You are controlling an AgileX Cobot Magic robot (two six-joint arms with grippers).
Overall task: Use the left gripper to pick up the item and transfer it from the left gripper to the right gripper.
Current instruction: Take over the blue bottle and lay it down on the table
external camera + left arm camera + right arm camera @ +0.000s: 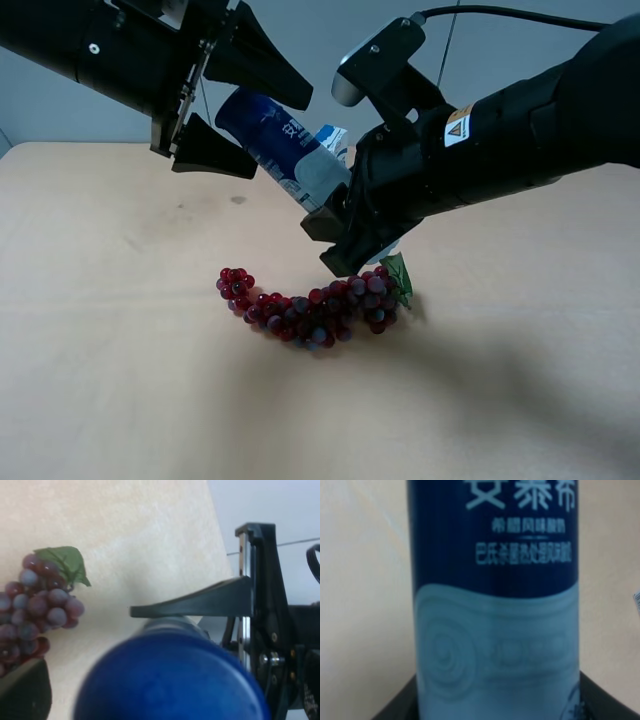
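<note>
The bottle, with a dark blue cap and upper label and a white lower part, hangs tilted in the air above the table. My right gripper is shut on its white lower end; in the right wrist view the bottle fills the picture between the dark fingers. My left gripper straddles the cap end with its wedge fingers spread. In the left wrist view one finger lies just beside the blue cap and the other finger stands apart from it.
A red-purple grape bunch with a green leaf lies on the beige table right under the bottle; it also shows in the left wrist view. A small white-and-blue carton stands behind the bottle.
</note>
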